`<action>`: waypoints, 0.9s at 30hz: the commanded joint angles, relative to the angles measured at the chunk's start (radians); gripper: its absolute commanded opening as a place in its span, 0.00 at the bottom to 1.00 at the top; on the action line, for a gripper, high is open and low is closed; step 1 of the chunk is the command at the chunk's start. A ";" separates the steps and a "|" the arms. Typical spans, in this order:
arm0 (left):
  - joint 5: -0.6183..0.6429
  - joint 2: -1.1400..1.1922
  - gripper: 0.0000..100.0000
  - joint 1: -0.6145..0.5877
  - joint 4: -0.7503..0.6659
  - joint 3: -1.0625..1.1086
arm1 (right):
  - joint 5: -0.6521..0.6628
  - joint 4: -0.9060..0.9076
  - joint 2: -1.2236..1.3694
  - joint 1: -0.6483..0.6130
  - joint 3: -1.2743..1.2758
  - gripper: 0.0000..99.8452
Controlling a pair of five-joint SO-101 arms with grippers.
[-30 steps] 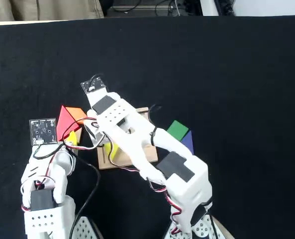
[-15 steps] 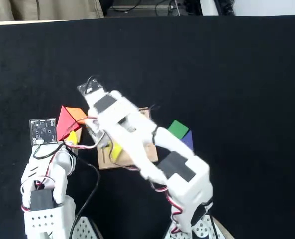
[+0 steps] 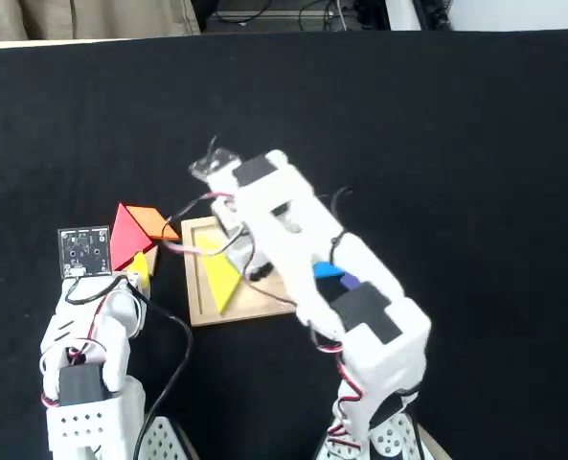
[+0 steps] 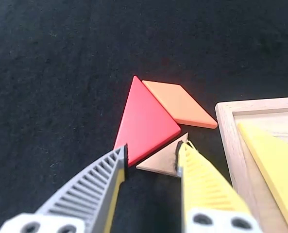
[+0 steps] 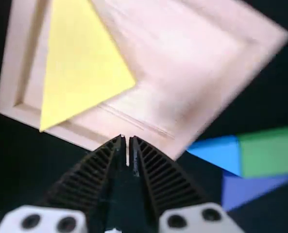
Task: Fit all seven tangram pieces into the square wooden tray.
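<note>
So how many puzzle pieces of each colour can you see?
yellow piece: 1
red piece: 1
orange piece: 1
tan piece: 1
light blue piece: 1
green piece: 1
dark blue piece: 1
Total: 7

High view: fixed, off the arms, looking steeply down over the black surface (image 3: 475, 134) from the arm-base side, arms in the lower frame. Left wrist view: close, facing down past the left pincer (image 4: 152, 154) at the wooden tray (image 4: 225, 131) rim. Right wrist view: very close over the wooden tray, past the right pincer (image 5: 127, 143). All three share the wooden tray and the yellow triangle (image 3: 220, 278).
</note>
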 commanded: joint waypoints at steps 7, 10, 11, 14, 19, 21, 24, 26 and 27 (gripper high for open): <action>0.005 -0.006 0.18 0.001 -0.025 0.019 | 0.005 -0.072 0.088 -0.101 -0.027 0.01; 0.005 -0.006 0.18 0.001 -0.025 0.019 | 0.005 -0.049 0.125 -0.101 -0.084 0.01; 0.005 -0.006 0.18 0.001 -0.025 0.019 | 0.005 -0.051 0.137 -0.106 -0.099 0.01; 0.005 -0.006 0.18 0.001 -0.025 0.019 | 0.003 -0.048 0.162 -0.121 -0.156 0.01; 0.005 -0.006 0.18 0.001 -0.025 0.019 | 0.006 -0.046 0.157 -0.124 -0.217 0.01; 0.005 -0.006 0.18 0.001 -0.025 0.019 | 0.011 -0.044 0.148 -0.118 -0.223 0.01; 0.005 -0.006 0.18 0.001 -0.025 0.019 | 0.014 -0.044 0.127 -0.084 -0.220 0.01; 0.005 -0.006 0.18 0.001 -0.025 0.019 | 0.014 -0.044 0.114 -0.043 -0.223 0.01; 0.005 -0.006 0.18 0.001 -0.025 0.019 | 0.014 -0.044 0.111 -0.023 -0.226 0.01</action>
